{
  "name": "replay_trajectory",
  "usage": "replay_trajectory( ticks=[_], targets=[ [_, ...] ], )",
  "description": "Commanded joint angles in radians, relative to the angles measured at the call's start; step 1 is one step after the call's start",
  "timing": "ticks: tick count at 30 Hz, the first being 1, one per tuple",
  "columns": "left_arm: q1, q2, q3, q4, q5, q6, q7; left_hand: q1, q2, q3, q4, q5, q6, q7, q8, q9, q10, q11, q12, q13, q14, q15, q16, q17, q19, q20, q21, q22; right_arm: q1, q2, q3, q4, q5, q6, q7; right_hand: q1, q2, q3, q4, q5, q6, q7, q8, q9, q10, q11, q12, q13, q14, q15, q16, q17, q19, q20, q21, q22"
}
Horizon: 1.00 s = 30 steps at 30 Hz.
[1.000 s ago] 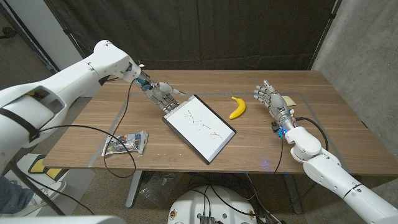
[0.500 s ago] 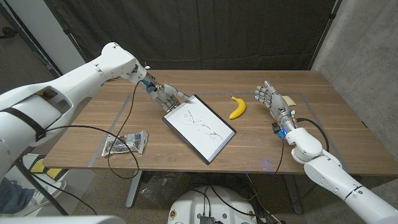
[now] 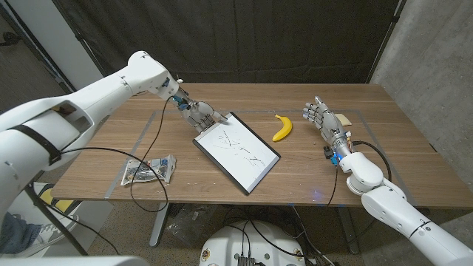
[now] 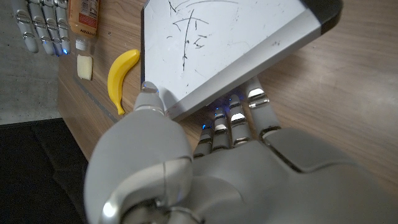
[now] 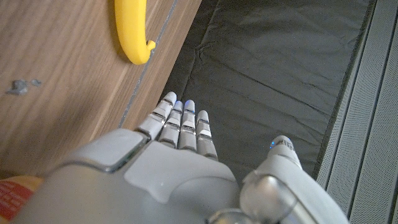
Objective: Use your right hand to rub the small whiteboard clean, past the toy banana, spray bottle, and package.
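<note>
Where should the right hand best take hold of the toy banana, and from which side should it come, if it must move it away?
Probably at the thick middle of the toy banana, coming from the right hand's own side, fingers across the curve. The banana lies flat on the table, free of the whiteboard; its ends taper, so they would likely slip.

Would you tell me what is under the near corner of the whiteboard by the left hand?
The left hand's fingers reach under the raised whiteboard edge, thumb on top. Wooden table lies below; the fingertips show at the board's edge.
</note>
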Motion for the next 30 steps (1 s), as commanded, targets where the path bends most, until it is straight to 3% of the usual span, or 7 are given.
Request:
replay_trajectory(
  ticks=[1,5,10,25,28,30],
  targets=[
    [-0.014,-0.018,0.029,0.014,0.027,-0.019,-0.029,0.012,-0.006,0.013,-0.006,0.003,0.025,0.068,0.01,0.003,0.023,-0.007,0.011,0.002,0.021,-0.007,0.005,0.002,0.013,-0.001,-0.003,0.003,-0.008,-0.001,0.006,-0.004,-0.002,0.009,-0.001,0.011,0.001,0.002,-0.006,-0.004,0.008,-0.005,0.006,0.005,0.005,0.0,0.006,0.002,0.007,-0.001,-0.002,0.003,0.003,0.002,0.001,0.003],
    [-0.009,-0.015,0.027,0.002,0.031,-0.013,-0.019,0.029,0.005,0.027,-0.01,0.006,0.037,0.071,0.012,0.003,0.034,-0.006,0.012,0.002,0.034,-0.007,0.006,0.003,0.022,-0.002,-0.003,0.003,-0.011,-0.002,0.007,-0.011,-0.004,0.007,-0.004,0.011,0.001,0.001,-0.006,-0.004,0.008,-0.005,0.005,0.005,0.004,-0.002,0.006,0.002,0.007,-0.002,-0.002,0.003,0.004,0.003,0.001,0.003],
    [0.018,0.0,-0.001,-0.041,0.027,-0.003,0.035,0.094,0.027,0.084,-0.022,0.021,0.063,0.071,0.015,0.004,0.064,-0.011,0.014,0.002,0.056,-0.018,0.007,0.005,0.034,-0.002,-0.007,0.004,-0.015,-0.006,0.01,-0.02,-0.009,0.004,-0.008,0.011,0.001,0.001,-0.006,-0.004,0.008,-0.005,0.005,0.005,0.005,-0.001,0.006,0.002,0.006,-0.002,-0.002,0.003,0.004,0.003,0.001,0.003],
    [0.048,-0.004,-0.03,-0.068,-0.011,0.015,0.07,0.19,0.036,0.196,-0.018,0.034,0.12,0.075,0.02,0.006,0.129,-0.006,0.02,0.003,0.135,-0.036,0.019,0.01,0.093,-0.008,0.003,0.004,-0.029,-0.008,0.017,-0.023,0.0,0.01,-0.001,0.011,0.001,0.0,-0.006,-0.004,0.01,-0.005,0.005,0.005,0.005,-0.002,0.005,0.002,0.008,-0.002,-0.002,0.003,0.003,0.003,0.0,0.003],
    [0.062,-0.006,-0.048,-0.078,-0.028,0.033,0.098,0.222,0.041,0.236,-0.018,0.037,0.137,0.076,0.021,0.008,0.145,-0.003,0.019,0.004,0.157,-0.04,0.021,0.012,0.115,-0.014,0.006,0.003,-0.031,-0.011,0.019,-0.02,-0.005,0.019,0.003,0.011,0.001,0.0,-0.006,-0.004,0.01,-0.005,0.005,0.005,0.005,-0.002,0.005,0.002,0.008,-0.002,-0.002,0.003,0.003,0.003,0.0,0.003],
    [0.072,-0.005,-0.062,-0.088,-0.04,0.045,0.12,0.258,0.042,0.283,-0.018,0.043,0.151,0.076,0.021,0.01,0.165,0.0,0.02,0.004,0.177,-0.042,0.021,0.014,0.125,-0.026,0.005,0.003,-0.033,-0.009,0.022,-0.024,-0.006,0.02,-0.003,0.011,0.001,0.0,-0.006,-0.004,0.01,-0.005,0.005,0.005,0.006,-0.002,0.005,0.002,0.009,-0.002,-0.002,0.003,0.004,0.003,0.0,0.003]
  ],
)
